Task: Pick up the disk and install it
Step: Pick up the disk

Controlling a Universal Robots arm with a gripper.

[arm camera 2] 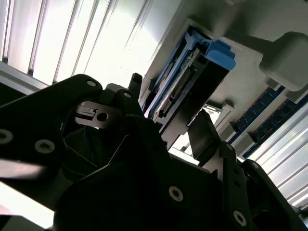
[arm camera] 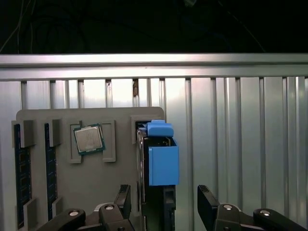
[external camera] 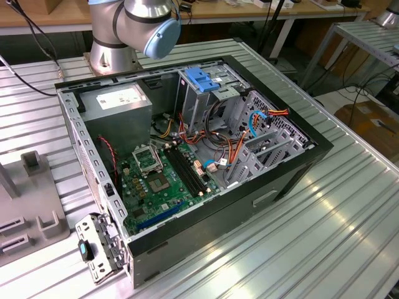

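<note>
The tool [arm camera: 164,195] holds its jaws apart, 1 on each side of the disk [arm camera: 163,166]; the disk stands on edge in the tray [arm camera: 91,183] on the desk [arm camera: 240,144], flat faces toward the jaws.

Glare bleaches the ribbed table [arm camera 2: 86,43]; the gripper [arm camera 2: 167,98] looks silhouetted, seemingly backlit.

My arm [external camera: 140,9]: silver metal w/ a pale-blue joint cap [external camera: 163,32], round silver base [external camera: 109,56]. My gripper [arm camera: 164,202] is matte black, angular links & fingers [arm camera: 208,202], dotted w/ round silver screw heads [arm camera 2: 175,193] in both wrist views.
</note>
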